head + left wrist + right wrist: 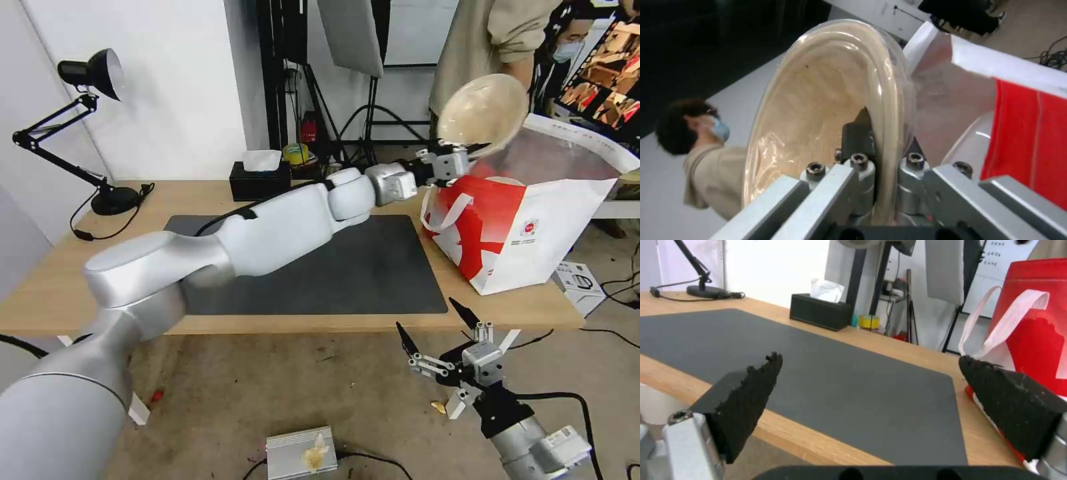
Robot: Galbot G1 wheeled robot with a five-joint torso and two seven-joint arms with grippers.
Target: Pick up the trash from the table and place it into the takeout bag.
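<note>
My left tool (467, 155) is clamped on the rim of the shallow beige bowl (483, 108), which stands on edge above the takeout bag's (527, 230) open mouth, its hollow facing me in the head view. The bag sits at the table's (60, 287) right end, just beside the dark mat (835, 380). My right tool (437, 323) is held in front of the table's front edge, prongs wide apart.

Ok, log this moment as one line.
left end effector: shut on beige bowl, above takeout bag | right end effector: open, idle in front of table edge
</note>
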